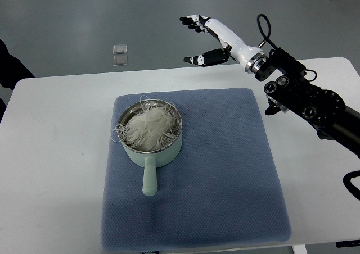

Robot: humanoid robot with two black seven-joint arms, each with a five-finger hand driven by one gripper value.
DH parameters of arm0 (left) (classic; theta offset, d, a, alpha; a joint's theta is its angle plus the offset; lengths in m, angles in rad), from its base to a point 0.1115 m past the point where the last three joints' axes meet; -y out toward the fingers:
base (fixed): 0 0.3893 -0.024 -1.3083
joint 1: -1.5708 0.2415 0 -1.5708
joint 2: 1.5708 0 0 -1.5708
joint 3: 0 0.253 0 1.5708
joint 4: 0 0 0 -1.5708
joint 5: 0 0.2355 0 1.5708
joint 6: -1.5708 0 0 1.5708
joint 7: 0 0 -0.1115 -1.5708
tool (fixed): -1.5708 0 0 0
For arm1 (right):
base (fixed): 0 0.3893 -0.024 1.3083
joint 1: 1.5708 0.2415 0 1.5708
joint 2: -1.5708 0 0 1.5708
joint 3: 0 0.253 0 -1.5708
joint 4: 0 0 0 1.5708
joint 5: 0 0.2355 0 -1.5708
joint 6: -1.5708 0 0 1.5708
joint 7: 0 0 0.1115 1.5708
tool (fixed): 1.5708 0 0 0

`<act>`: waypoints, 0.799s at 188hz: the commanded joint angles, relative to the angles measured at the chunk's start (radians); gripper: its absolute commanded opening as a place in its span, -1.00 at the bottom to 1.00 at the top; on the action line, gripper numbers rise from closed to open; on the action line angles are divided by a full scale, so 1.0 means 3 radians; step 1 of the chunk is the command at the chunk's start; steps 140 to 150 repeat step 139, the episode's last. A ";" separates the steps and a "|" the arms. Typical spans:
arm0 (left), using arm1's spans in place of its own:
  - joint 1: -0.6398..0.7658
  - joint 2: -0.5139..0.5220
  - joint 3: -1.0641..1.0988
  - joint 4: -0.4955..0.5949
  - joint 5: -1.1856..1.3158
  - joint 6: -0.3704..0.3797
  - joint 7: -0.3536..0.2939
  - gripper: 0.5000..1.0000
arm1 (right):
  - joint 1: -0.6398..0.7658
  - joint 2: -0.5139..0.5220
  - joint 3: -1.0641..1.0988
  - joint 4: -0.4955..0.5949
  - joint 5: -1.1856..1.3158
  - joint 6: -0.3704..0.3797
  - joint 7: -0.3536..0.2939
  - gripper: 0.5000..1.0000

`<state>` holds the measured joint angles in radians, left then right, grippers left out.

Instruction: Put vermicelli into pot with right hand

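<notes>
Mat (225, 175): blue-grey, quilted, closest to us, spread over the middle of the white table (50, 169).
Pot (151, 153): pale green, sitting on the mat's upper left part, at about 10 o'clock from the mat's middle; its handle points down toward 6 o'clock.
Vermicelli (147, 127): a white tangle piled inside the pot, filling it up, with loose strands curling over the rim at 9 o'clock and along the top edge.
Right hand (211, 40): up in the air at 1 o'clock from the pot, past the far table edge, over the grey floor. Fingers apart and stretched out, thumb hanging separate below them, and nothing in the grip.
Right arm (304, 94): black, coming in from the right edge, crossing above the table's far right corner, white forearm leading to the hand.
Hand and pot: well apart, no contact.
Floor items (119, 54): two small clear squares lying beyond the table at 11 o'clock, one just above the other.
Left edge: something dark (8, 68) pokes in; cannot tell what it is.
</notes>
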<state>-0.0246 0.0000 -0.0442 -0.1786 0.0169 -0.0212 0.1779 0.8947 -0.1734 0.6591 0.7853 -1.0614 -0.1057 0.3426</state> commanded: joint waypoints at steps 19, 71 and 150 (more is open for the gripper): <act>0.0000 0.0000 -0.0001 -0.0008 0.0000 -0.0006 0.0000 1.00 | -0.0395 0.0010 0.0360 -0.0081 0.1083 -0.0369 -0.0441 0.42; 0.0000 0.0000 0.0004 -0.0029 0.0000 -0.0006 0.0000 1.00 | -0.0554 0.0010 0.0370 -0.0076 0.1917 -0.0348 -0.0523 0.71; 0.0000 0.0000 -0.0001 -0.0023 0.0000 -0.0006 0.0000 1.00 | -0.0574 0.0010 0.0370 -0.0071 0.1922 -0.0384 -0.0436 0.72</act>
